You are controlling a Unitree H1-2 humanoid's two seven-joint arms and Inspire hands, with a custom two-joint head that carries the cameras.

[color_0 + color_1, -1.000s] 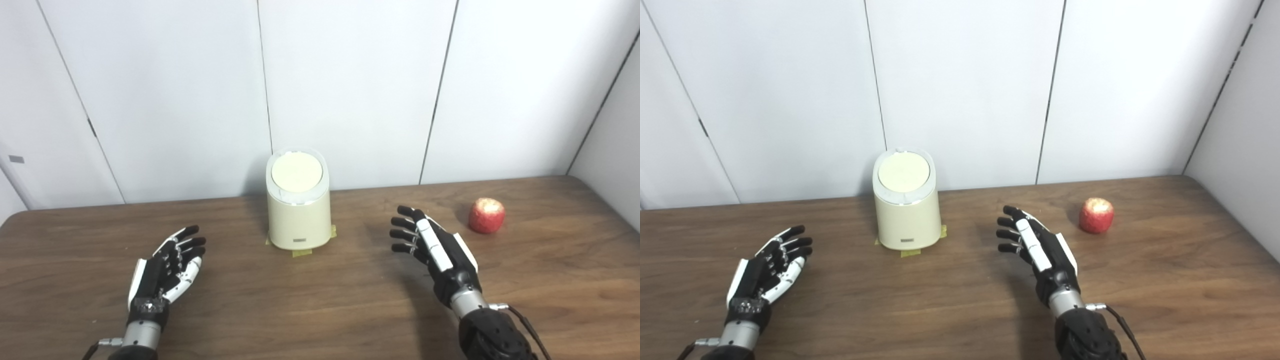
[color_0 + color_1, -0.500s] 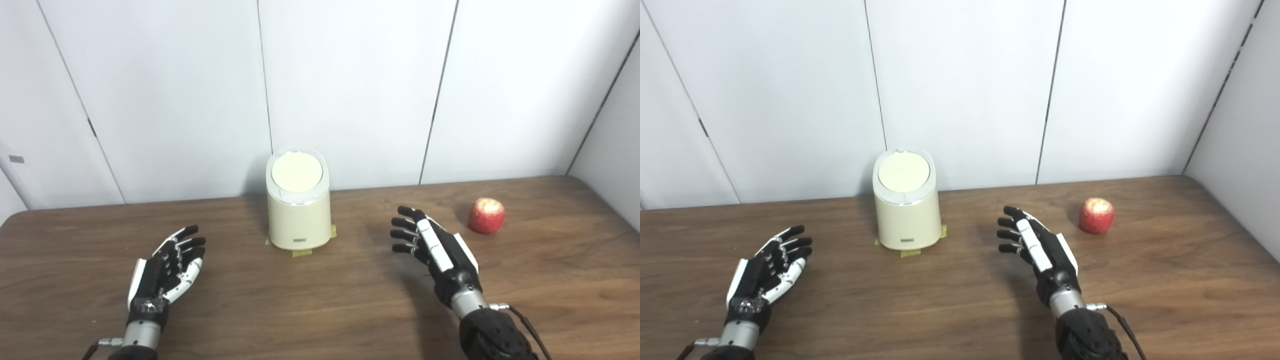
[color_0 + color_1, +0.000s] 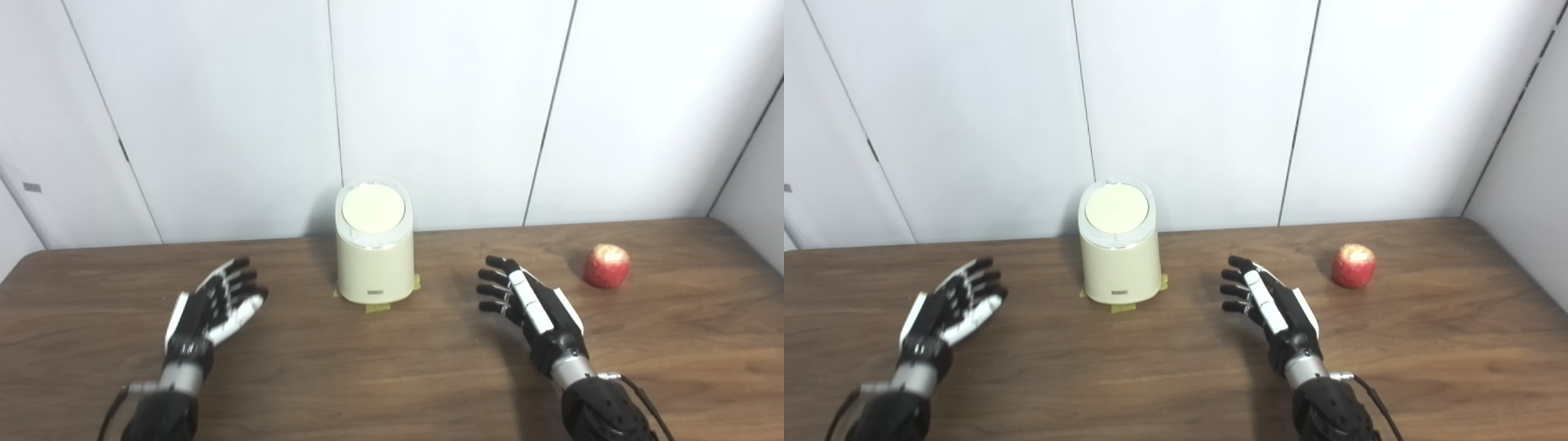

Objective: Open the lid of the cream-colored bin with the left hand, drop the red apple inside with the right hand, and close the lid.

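I have the tabletop (image 3: 392, 380) in front of me, dark wood, with the cream-colored bin (image 3: 375, 269) standing near its back edge a little left of centre, on bits of yellow tape; its lid (image 3: 373, 208) is down flat, so opening it is the step in hand. My left robot hand (image 3: 215, 303) hovers over the left half of the tabletop, fingers spread and holding nothing, well apart from the bin. To do this cleanly I judge I should bring it up and over the bin from the left, meet the lid near its front rim and press or lift gently, so the bin does not slide on its tape. My right robot hand (image 3: 531, 303) waits spread and empty between the bin and the red apple (image 3: 607, 266), which sits toward the back right corner. A small grey label (image 3: 373, 293) sits low on the bin's front; I cannot read it.
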